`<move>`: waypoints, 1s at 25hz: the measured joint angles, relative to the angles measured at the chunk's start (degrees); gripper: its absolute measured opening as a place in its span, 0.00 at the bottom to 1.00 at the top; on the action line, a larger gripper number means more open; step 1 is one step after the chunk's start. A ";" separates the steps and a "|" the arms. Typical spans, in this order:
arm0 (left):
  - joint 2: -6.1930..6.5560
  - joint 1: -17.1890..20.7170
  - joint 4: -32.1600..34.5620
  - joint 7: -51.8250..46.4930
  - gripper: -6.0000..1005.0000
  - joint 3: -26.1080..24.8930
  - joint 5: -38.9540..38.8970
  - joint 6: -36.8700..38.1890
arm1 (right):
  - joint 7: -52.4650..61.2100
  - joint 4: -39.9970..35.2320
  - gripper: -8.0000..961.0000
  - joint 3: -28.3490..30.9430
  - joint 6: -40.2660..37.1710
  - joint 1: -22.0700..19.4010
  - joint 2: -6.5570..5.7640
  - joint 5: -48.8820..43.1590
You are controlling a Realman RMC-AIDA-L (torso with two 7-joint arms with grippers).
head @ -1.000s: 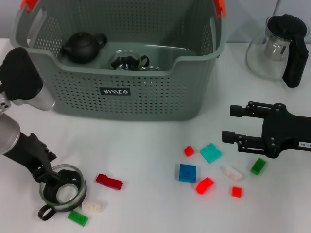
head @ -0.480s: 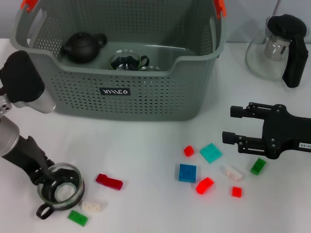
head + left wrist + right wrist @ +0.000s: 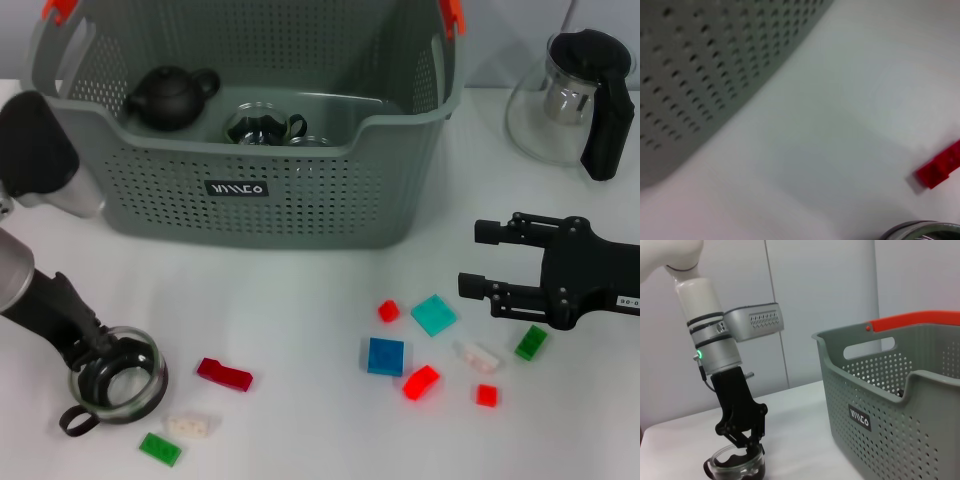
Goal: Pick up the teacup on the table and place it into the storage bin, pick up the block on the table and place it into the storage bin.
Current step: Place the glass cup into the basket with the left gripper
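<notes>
A glass teacup (image 3: 120, 380) with a dark handle is at the front left of the table. My left gripper (image 3: 98, 357) is shut on its rim, and the right wrist view shows the same grip: left gripper (image 3: 748, 444), teacup (image 3: 735, 469). The grey perforated storage bin (image 3: 250, 190) stands at the back, also seen as bin (image 3: 900, 410) and bin wall (image 3: 690, 75). Several blocks lie on the table: a dark red one (image 3: 224, 374), a blue one (image 3: 385, 356), a teal one (image 3: 433, 314). My right gripper (image 3: 472, 256) hangs open above the table at the right, holding nothing.
In the bin sit a black teapot (image 3: 170, 97) and a glass cup (image 3: 262, 125). A glass pitcher (image 3: 570, 100) with a black handle stands at the back right. A white block (image 3: 188, 426) and a green block (image 3: 160, 449) lie beside the teacup.
My left gripper has shifted the teacup a little to the left and away from the white block. The right arm has stayed still.
</notes>
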 joint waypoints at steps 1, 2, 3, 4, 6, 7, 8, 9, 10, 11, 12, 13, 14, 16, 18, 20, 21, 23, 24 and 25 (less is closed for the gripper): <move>0.01 -0.18 0.00 0.17 0.11 -0.57 -0.20 0.28 | 0.03 0.00 0.77 0.00 -0.01 -0.01 0.00 0.00; 0.04 -0.37 0.00 0.47 0.08 -1.38 -0.53 0.68 | 0.04 -0.01 0.77 0.00 -0.03 -0.04 0.00 0.00; 0.05 -0.54 0.00 1.16 0.05 -2.42 -1.39 1.40 | 0.03 -0.02 0.77 0.00 -0.06 -0.09 0.00 0.00; 0.13 -0.82 -0.01 2.32 0.05 -4.08 -2.96 2.60 | -0.01 -0.03 0.77 0.00 -0.08 -0.11 0.00 0.00; 0.58 -1.59 -0.56 5.12 0.04 -8.17 -7.29 5.71 | -0.06 -0.03 0.77 0.01 -0.12 -0.16 0.00 0.00; 1.15 -2.38 -1.50 7.14 0.04 -11.55 -10.78 8.03 | -0.07 0.03 0.77 0.00 -0.15 -0.16 0.00 0.00; 2.43 -3.81 -3.96 9.81 0.04 -16.58 -15.84 11.39 | -0.07 0.07 0.77 0.00 -0.17 -0.17 0.00 0.00; 3.60 -4.84 -6.64 11.40 0.04 -19.78 -19.79 13.89 | -0.07 0.07 0.77 -0.03 -0.20 -0.16 0.01 0.00; 5.07 -5.89 -9.57 12.89 0.04 -23.02 -23.84 16.17 | -0.06 0.05 0.77 -0.08 -0.20 -0.16 0.00 0.00; 7.04 -6.93 -14.10 13.88 0.04 -25.92 -28.59 18.17 | -0.04 0.01 0.77 -0.15 -0.27 -0.16 0.01 0.00; 8.95 -7.86 -18.41 14.68 0.04 -28.40 -33.15 19.55 | -0.01 -0.03 0.77 -0.18 -0.43 -0.16 0.00 0.00; 10.13 -8.26 -21.62 14.95 0.04 -29.56 -36.66 20.04 | 0.02 -0.07 0.77 -0.18 -0.57 -0.16 0.00 0.00; 11.54 -8.79 -25.26 15.03 0.04 -30.86 -41.74 20.19 | 0.02 -0.08 0.77 -0.14 -0.75 -0.15 0.01 0.00; 12.33 -9.39 -28.13 14.41 0.04 -32.29 -48.41 19.86 | 0.01 -0.23 0.77 -0.06 -1.14 -0.15 0.01 0.00; 12.25 -10.39 -28.55 11.85 0.04 -33.95 -55.43 18.79 | 0.20 -0.38 0.77 -0.08 -1.77 -0.15 0.01 0.00; 12.11 -12.25 -26.74 7.59 0.04 -34.16 -59.10 16.20 | 0.30 -0.39 0.77 -0.07 -2.08 -0.16 0.00 0.00; 12.14 -13.44 -25.44 5.43 0.04 -33.81 -59.72 14.38 | 0.33 -0.39 0.77 -0.07 -2.37 -0.16 0.01 0.00; 12.53 -15.57 -21.60 0.83 0.04 -31.16 -58.93 9.27 | 0.34 -0.40 0.77 -0.01 -2.67 -0.20 0.00 0.00; 12.84 -16.39 -19.82 -1.28 0.04 -29.07 -57.85 6.44 | 0.34 -0.39 0.77 -0.01 -2.68 -0.21 0.00 0.00; 13.19 -17.22 -18.12 -3.40 0.04 -26.88 -56.46 3.49 | 0.34 -0.34 0.77 -0.02 -2.60 -0.22 0.00 0.00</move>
